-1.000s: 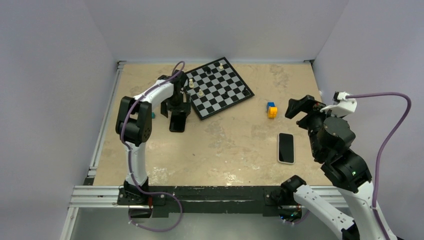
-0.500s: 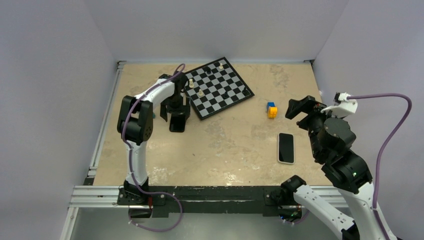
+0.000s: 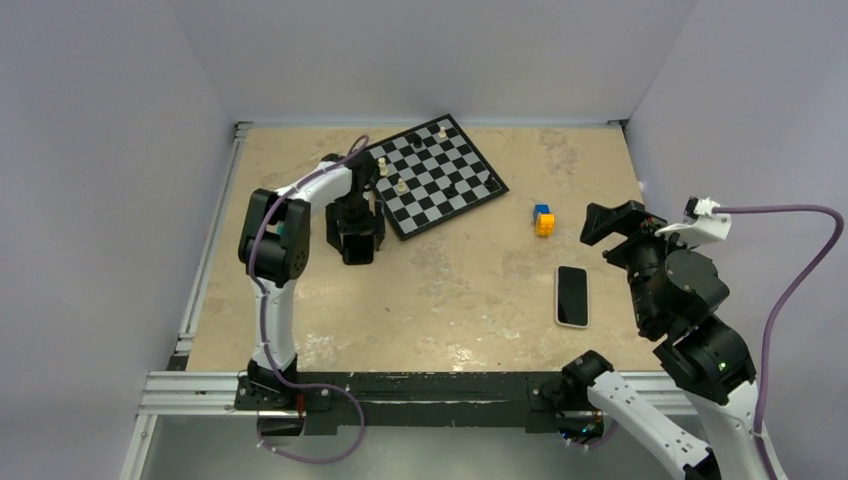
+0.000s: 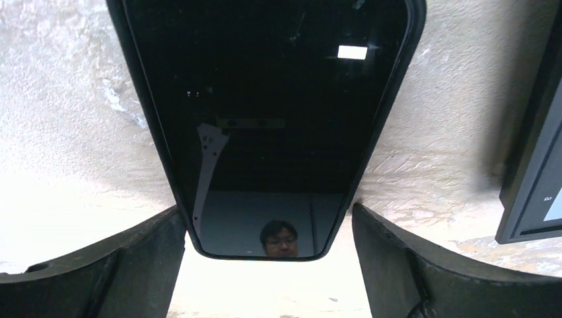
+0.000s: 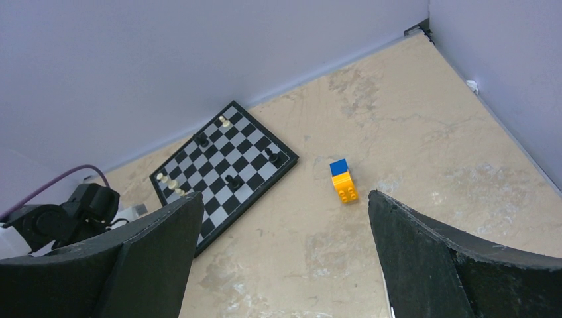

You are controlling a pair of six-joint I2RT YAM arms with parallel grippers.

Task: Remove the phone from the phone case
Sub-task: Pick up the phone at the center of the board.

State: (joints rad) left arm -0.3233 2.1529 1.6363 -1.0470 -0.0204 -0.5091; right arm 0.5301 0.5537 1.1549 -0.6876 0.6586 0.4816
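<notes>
A black phone, screen up, lies on the table left of centre. In the left wrist view it (image 4: 265, 119) fills the upper frame, its face glossy and reflecting. My left gripper (image 3: 357, 232) is low over it and open. Its fingers (image 4: 99, 265) straddle the phone's near end, close to both long edges. Another phone (image 3: 572, 296), black screen up with a white rim, lies flat at the right, apart from the first. My right gripper (image 3: 611, 222) hangs open and empty above and behind this second phone. In the right wrist view the gripper (image 5: 285, 265) looks out over the table.
A chessboard (image 3: 440, 175) with a few pieces lies tilted just right of the left gripper. Its edge shows in the left wrist view (image 4: 537, 165). A blue-and-yellow brick (image 3: 543, 219) sits between the board and the right gripper, also seen from the right wrist (image 5: 343, 180). Walls enclose the table.
My left gripper has come down and forward over the black phone, now covering most of it. My right arm has barely moved, and the white-rimmed phone has not moved.
</notes>
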